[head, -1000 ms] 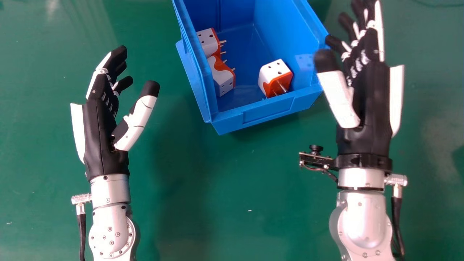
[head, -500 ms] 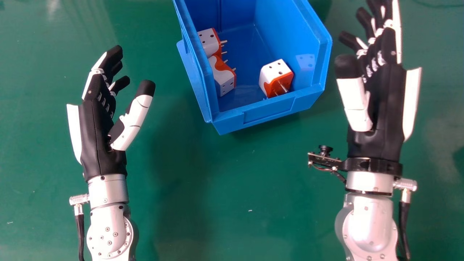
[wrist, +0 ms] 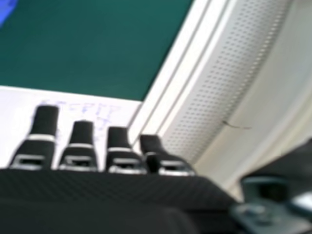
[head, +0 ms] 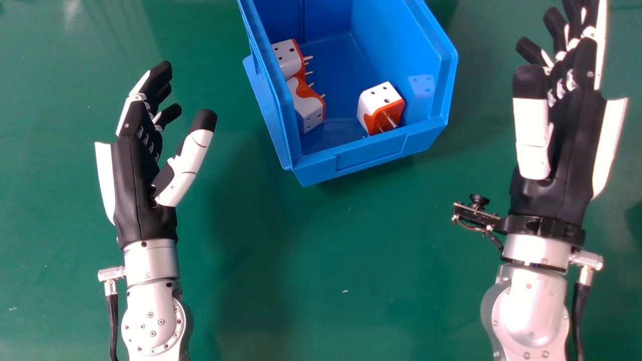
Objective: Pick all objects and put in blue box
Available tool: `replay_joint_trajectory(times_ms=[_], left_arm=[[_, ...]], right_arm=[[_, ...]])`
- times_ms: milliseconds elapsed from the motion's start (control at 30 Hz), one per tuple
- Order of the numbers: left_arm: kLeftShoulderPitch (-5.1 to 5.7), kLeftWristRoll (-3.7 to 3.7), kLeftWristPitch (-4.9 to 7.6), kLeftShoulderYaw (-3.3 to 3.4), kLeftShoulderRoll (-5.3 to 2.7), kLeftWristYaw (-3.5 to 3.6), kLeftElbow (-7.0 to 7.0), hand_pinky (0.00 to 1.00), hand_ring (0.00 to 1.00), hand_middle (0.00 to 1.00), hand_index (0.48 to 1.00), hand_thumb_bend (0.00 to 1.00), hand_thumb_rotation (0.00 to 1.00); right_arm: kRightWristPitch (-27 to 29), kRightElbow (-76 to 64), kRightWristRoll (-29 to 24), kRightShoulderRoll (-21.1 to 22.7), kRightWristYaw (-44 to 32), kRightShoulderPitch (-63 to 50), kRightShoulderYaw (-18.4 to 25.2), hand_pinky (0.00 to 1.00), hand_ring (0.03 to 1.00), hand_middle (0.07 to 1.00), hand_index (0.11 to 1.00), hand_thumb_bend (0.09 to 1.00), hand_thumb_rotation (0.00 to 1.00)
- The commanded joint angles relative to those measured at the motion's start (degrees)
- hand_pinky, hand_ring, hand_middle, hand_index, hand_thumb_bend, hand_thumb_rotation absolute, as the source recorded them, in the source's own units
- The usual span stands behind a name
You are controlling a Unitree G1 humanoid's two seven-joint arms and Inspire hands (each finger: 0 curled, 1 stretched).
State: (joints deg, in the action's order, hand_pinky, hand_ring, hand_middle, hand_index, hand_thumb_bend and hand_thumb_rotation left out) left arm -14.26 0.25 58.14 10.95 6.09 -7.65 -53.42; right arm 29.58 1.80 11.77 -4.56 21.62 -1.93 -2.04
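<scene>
holding left hand [head: 135, 175] and right hand [head: 567, 170] released and empty, either side of box [head: 371, 153]
showing plug [head: 287, 56] and second plug [head: 308, 111] by its left wall, third plug [head: 372, 100] near right

No readable text; faint blue marks [wrist: 101, 108] on white surface [wrist: 15, 108], right hand view, illegible.

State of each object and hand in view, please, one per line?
Blue plastic box: upright, open-topped, occupied.
Far-left white-and-orange cube-shaped adapter: boxed, prongs rightward.
Near-left adapter: boxed, prongs rightward.
Right adapter: boxed, prongs exposed.
Black-and-white left hand: open, empty.
Black-and-white right hand: open, empty.
</scene>
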Motion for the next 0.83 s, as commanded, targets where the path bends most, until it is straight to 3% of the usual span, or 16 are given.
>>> replay_joint_trajectory(times_ms=[0,133,400,600,700,800], left_arm=[[-0.87,0.57,1.03,-0.05,0.24,-0.15,0.25,0.82,0.88,0.87,0.81,0.75,0.51],[-0.8,0.18,1.04,0.02,0.19,0.2,0.32,0.82,0.88,0.87,0.809,0.74,0.51],[-0.53,1.02,1.05,-0.05,0.27,-0.55,0.46,0.81,0.88,0.87,0.806,0.74,0.5],[-0.51,0.65,1.13,0.11,0.08,-0.11,0.39,0.82,0.88,0.86,0.806,0.74,0.5],[-0.44,1.01,0.91,0.1,0.14,-0.42,0.47,0.82,0.88,0.86,0.805,0.74,0.5],[-0.52,0.83,1.07,0.15,0.16,-0.29,0.33,0.82,0.88,0.86,0.806,0.74,0.5]], right_arm=[[-0.1,-0.84,0.9,-1.25,0.56,0.92,0.27,0.83,0.925,0.945,0.949,0.699,0.89],[-0.46,-0.78,2.06,-1.09,1.01,0.74,0.29,0.82,0.921,0.943,0.947,0.699,0.89],[-0.84,-1.21,1.41,-1.26,0.29,0.35,0.27,0.81,0.916,0.939,0.944,0.709,0.89],[-1.06,-1.19,1.26,-1.17,0.02,0.25,0.06,0.8,0.912,0.937,0.94,0.702,0.88],[-1.1,-0.94,1.37,-1.21,0.14,0.38,0.06,0.8,0.911,0.937,0.938,0.699,0.87],[-1.17,-0.75,1.47,-1.3,0.28,0.57,0.06,0.8,0.91,0.936,0.936,0.699,0.87]])
